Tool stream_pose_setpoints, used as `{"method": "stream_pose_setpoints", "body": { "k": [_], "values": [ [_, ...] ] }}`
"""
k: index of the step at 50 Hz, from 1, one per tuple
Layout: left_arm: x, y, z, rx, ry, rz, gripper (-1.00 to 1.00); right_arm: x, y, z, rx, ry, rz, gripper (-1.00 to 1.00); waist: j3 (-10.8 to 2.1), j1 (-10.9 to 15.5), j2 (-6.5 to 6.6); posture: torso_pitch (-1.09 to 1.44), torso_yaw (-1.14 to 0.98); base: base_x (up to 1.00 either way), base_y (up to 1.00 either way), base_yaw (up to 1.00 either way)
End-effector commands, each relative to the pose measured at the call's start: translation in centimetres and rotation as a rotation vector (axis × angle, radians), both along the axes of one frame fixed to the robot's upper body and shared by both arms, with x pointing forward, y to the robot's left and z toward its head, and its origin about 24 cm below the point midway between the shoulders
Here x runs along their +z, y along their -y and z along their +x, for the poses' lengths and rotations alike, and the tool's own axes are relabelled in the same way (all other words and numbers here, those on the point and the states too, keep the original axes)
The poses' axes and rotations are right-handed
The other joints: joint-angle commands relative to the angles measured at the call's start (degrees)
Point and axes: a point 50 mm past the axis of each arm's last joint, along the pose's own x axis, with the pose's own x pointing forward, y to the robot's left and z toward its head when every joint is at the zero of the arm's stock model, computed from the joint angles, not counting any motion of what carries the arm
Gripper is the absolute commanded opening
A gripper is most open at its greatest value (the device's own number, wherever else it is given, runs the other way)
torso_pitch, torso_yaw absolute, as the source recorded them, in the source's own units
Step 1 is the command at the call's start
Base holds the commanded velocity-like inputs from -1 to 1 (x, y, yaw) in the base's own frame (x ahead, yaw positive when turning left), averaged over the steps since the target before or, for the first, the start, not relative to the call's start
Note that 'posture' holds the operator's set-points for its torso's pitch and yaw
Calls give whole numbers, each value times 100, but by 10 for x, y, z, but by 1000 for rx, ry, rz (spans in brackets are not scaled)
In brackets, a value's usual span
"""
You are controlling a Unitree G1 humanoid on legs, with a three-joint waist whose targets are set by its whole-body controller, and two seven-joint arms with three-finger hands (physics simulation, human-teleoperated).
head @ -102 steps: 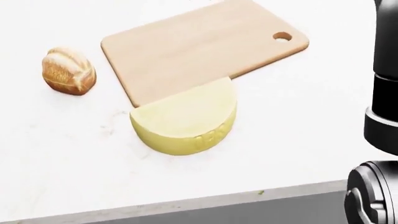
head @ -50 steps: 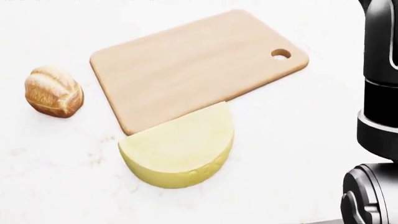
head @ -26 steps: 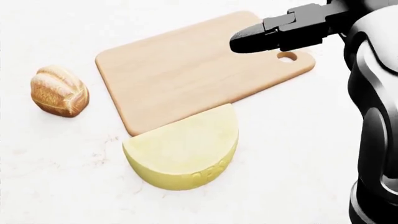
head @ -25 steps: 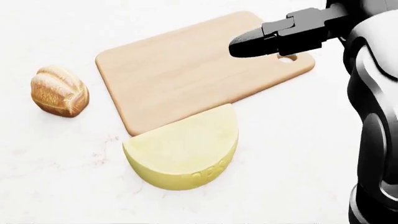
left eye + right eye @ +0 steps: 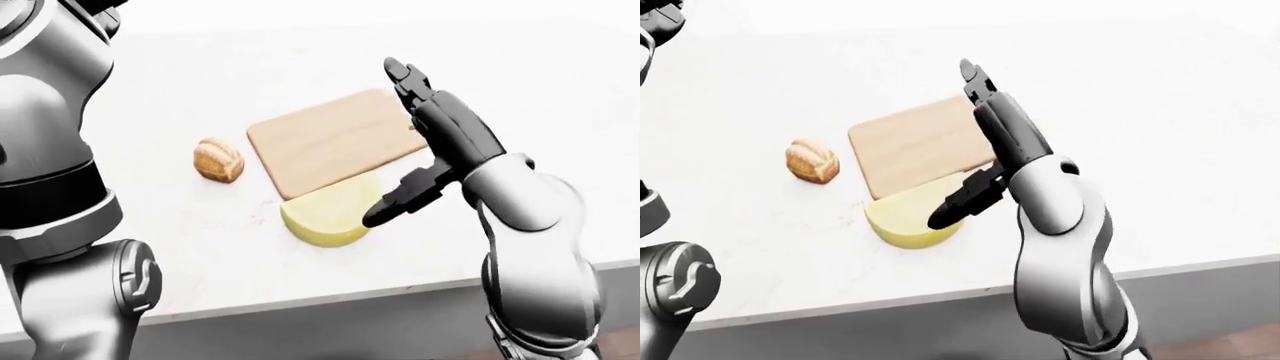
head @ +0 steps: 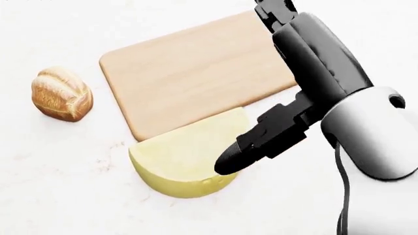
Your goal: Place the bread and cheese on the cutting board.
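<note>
A half wheel of yellow cheese (image 6: 176, 156) lies on the white counter, its flat edge against the lower edge of the wooden cutting board (image 6: 189, 68). A crusty bread roll (image 6: 62, 94) sits to the left of the board, apart from it. My right hand (image 5: 385, 145) is open. Its fingers (image 5: 400, 75) stretch up over the board's right end and hide the handle hole. Its thumb (image 6: 251, 144) points down-left over the cheese's right edge, and I cannot tell if it touches. My left arm (image 5: 50, 112) rises along the left edge of the left-eye view, and its hand is cut off at the top.
The white counter (image 5: 200, 247) ends in an edge low in the eye views, with a grey cabinet face (image 5: 320, 322) below it. My right forearm (image 6: 366, 132) covers the right side of the head view.
My right hand has swung down from over the board's handle end to beside the cheese, its thumb now at the cheese's right edge. Bread, cheese and board have not moved.
</note>
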Motion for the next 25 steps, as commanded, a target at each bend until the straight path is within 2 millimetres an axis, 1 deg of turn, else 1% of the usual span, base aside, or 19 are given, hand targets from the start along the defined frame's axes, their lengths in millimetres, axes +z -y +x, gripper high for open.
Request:
{"method": "stream_pose_setpoints", "body": {
  "k": [1,4,9,14,20,23,25],
  "values": [
    [18,0,-10,-2,89,2,100,11,0,-3,0,71,-23,100,-162,-5,25,0,0,0,0,0],
    [18,1,-10,-2,89,4,100,7,-4,-2,22,43,-66,100,-173,-15,33,0,0,0,0,0],
    [17,1,-9,-2,89,4,100,12,-11,-3,55,21,-114,100,-179,-38,63,0,0,0,0,0],
    [17,1,-9,-2,88,6,100,17,-18,-13,105,-18,-140,100,-177,-63,106,0,0,0,0,0],
    [16,2,-8,-2,87,8,100,17,-23,-25,175,-95,-150,100,-170,-91,171,0,0,0,0,0],
    [17,2,-8,-2,87,9,100,13,-25,-24,199,-123,-163,100,-165,-103,197,0,0,0,0,0],
    [16,2,-7,-2,87,9,100,5,-29,-24,222,-151,-182,100,-167,-108,206,0,0,0,0,0]
  ]
}}
